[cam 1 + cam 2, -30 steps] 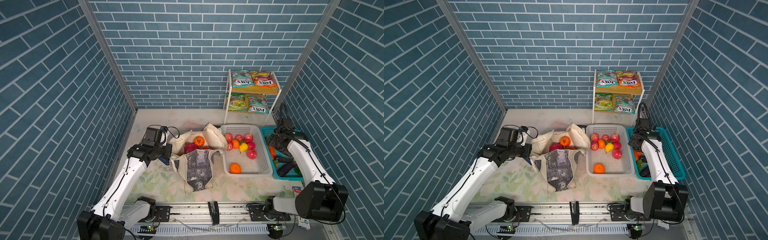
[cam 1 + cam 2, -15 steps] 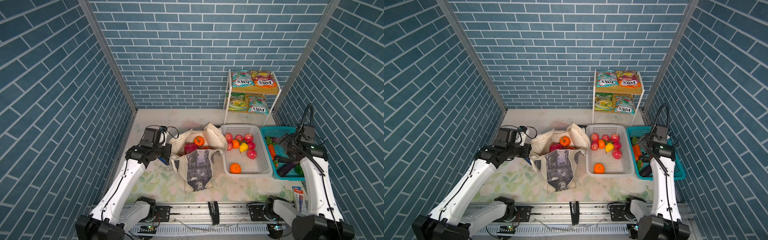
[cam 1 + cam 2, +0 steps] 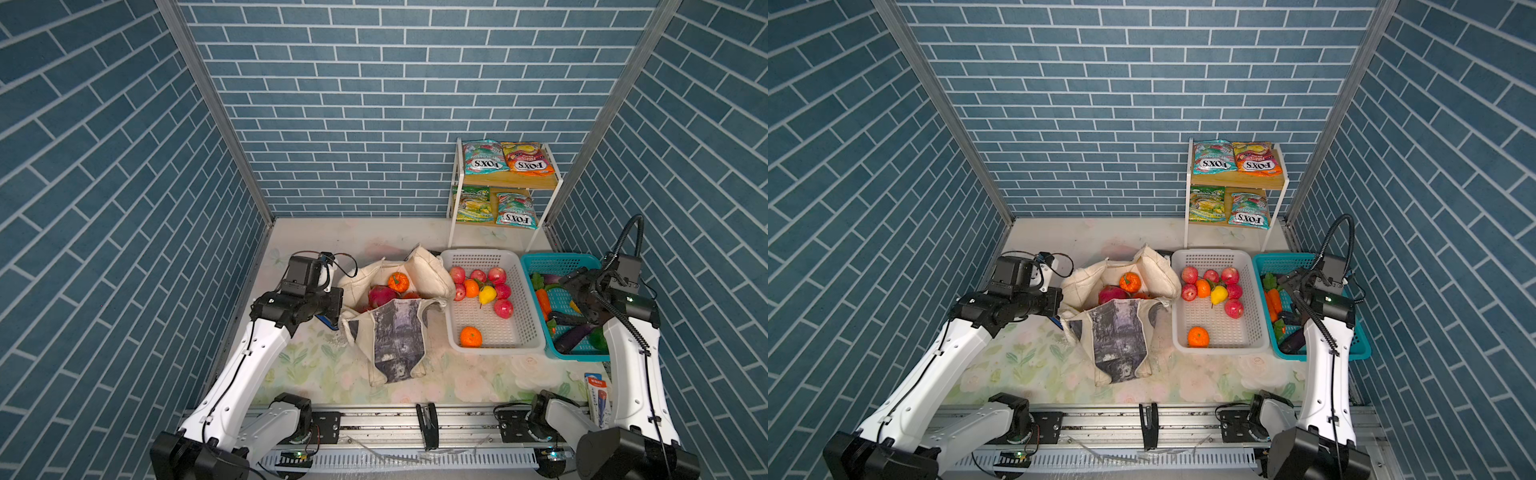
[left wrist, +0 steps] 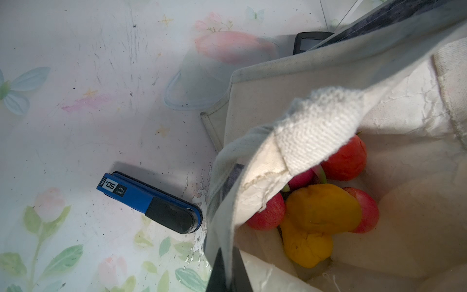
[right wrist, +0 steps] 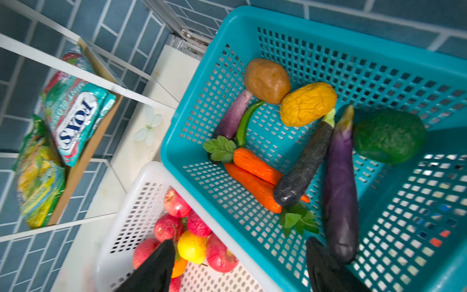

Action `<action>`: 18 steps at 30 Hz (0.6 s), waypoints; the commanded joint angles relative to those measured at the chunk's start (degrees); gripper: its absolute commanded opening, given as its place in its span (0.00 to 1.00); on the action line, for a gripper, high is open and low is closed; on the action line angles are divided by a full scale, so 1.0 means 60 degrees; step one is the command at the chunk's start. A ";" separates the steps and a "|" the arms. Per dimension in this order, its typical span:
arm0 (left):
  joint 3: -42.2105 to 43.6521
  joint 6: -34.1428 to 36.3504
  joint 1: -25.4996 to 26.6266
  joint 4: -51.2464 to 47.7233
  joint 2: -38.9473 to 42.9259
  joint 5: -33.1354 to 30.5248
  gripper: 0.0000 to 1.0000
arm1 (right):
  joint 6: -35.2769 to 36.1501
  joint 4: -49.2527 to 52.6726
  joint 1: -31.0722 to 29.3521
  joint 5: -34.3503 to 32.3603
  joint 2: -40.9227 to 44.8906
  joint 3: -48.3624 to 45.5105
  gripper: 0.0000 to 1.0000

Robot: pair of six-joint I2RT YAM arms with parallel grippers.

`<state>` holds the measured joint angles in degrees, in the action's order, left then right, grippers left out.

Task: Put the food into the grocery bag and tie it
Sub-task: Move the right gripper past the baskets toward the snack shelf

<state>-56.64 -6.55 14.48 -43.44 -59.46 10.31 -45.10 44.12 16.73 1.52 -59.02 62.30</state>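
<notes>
**Top views: bag pinched, right jaws empty**

The grocery bag (image 3: 395, 332) is seen open mid-table, beside the white basket (image 3: 498, 349). The teal basket (image 3: 557, 258) is overhung by the right gripper (image 5: 240, 241), its jaws spread wide and empty. The bag's rim is pinched by the closed left gripper (image 3: 338, 305). Food (image 4: 321, 209) is contained in the bag: a dragon fruit (image 3: 380, 296), an orange piece (image 3: 398, 281).

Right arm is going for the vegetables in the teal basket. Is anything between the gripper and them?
Nothing visible. The right gripper hangs open above the teal basket, empty. The carrots and the purple eggplant lie on the basket floor, with a dark vegetable partly over the carrots.
</notes>
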 commanded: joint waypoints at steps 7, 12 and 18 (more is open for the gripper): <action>0.0037 0.0183 -0.0070 -0.0157 0.0045 -0.0256 0.05 | -0.2944 -0.1972 0.0039 0.1918 0.0309 0.0837 0.70; 0.0035 0.0139 -0.0069 -0.0117 -0.0039 -0.0070 0.05 | -0.4238 -0.3244 -0.0066 0.2412 0.0080 0.0917 0.67; 0.0020 0.0080 -0.0070 -0.0115 -0.0064 0.0032 0.05 | -0.5080 -0.4469 -0.0817 0.2463 -0.1036 0.1931 0.64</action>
<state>-56.64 -6.42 14.48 -43.86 -59.79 9.85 -69.97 24.18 13.96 14.63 -62.81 70.52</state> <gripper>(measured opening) 0.056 0.647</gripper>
